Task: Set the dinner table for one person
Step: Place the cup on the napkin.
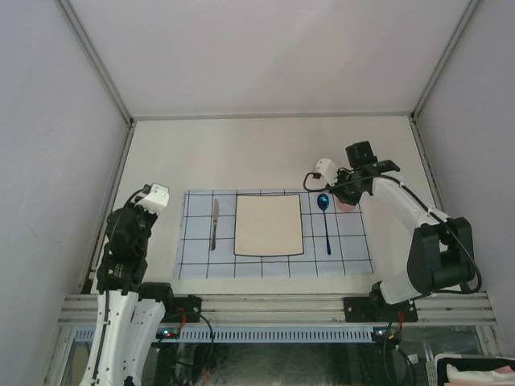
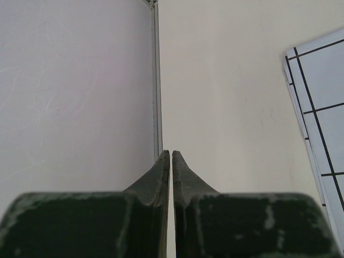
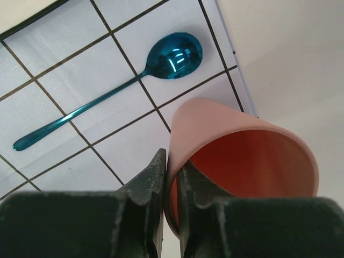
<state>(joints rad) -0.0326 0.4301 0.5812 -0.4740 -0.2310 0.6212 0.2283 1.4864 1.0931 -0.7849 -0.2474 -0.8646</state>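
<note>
Well, right fingers (image 3: 153, 177) pinch the rim of a smooth pink cup (image 3: 242, 156); left fingers (image 2: 161, 172) touch, empty.

Lab test cell: pale walls (image 1: 48, 121), metal rails (image 1: 273, 308), 2 robot arms (image 1: 121, 241) (image 1: 418, 233).

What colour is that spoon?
The metal spoon beside the pink plastic cup is shiny bright blue; the right wrist view shows it best.

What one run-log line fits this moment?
left pincer: shut, empty | right pincer: shut on pink cup rim | spoon, knife, plate: lying on gridded mat
</note>
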